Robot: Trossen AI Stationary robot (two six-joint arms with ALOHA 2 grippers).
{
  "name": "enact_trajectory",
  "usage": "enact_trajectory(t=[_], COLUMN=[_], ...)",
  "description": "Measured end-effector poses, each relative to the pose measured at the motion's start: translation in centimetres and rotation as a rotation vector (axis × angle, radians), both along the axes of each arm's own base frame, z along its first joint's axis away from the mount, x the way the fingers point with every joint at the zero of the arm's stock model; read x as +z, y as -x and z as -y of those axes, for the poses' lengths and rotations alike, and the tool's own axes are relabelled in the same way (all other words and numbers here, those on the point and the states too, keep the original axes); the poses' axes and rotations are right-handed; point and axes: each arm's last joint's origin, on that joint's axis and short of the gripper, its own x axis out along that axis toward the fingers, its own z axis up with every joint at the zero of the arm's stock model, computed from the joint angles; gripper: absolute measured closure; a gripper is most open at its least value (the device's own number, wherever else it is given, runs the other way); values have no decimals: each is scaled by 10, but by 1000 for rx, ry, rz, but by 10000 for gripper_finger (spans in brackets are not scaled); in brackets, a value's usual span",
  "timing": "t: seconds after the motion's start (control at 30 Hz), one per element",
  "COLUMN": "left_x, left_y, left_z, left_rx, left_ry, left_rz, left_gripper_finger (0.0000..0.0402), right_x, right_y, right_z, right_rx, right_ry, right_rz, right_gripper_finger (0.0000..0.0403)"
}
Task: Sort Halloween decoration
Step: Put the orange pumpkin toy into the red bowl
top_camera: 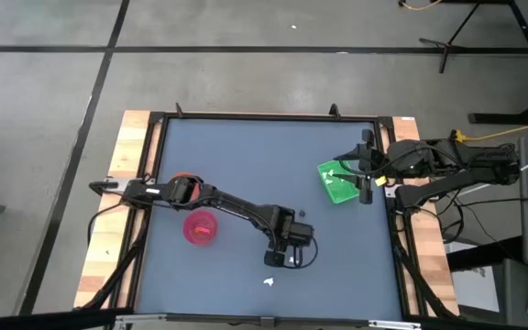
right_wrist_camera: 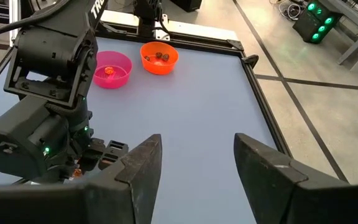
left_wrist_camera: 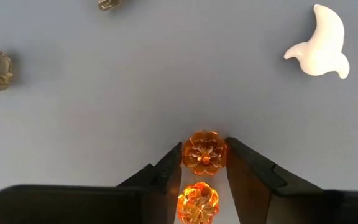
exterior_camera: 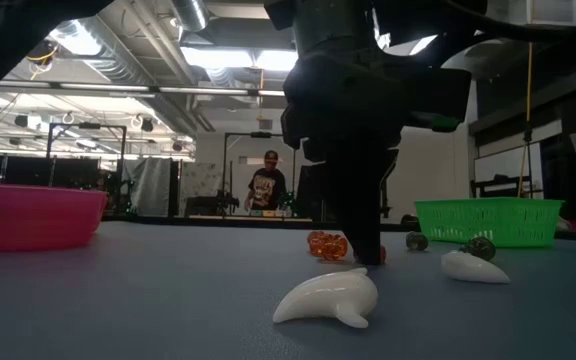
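Pinching an orange pumpkin (left_wrist_camera: 204, 152) (round, no long axis), left gripper (left_wrist_camera: 204, 163) presses down; right gripper (right_wrist_camera: 194, 165) waits open.

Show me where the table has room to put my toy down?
Plenty of bare table lies along the far edge, between the pink bowl and the green tray. It's crowded near the front, where the left hand closes around an orange pumpkin, beside a white ghost.

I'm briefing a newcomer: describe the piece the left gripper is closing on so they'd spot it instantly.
On the blue table, find the left gripper near the front edge. Between its fingertips sits an orange pumpkin bead, translucent and ribbed. A twin bead lies farther back between the fingers; the white ghost lies well clear.
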Motion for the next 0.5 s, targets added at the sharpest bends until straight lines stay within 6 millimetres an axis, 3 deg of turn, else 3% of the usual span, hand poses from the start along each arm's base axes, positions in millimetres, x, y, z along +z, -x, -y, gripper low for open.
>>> enact_trajectory(t=[0.5], left_x=[11], left_y=[-4], left_z=[0], left_rx=[1], left_ry=[-7], left_rz=[8], left_gripper_finger=[312], right_x=[0], right_y=[0], right_z=[0], right_rx=[0], right_ry=[0], right_rz=[0], right_gripper_finger=[203])
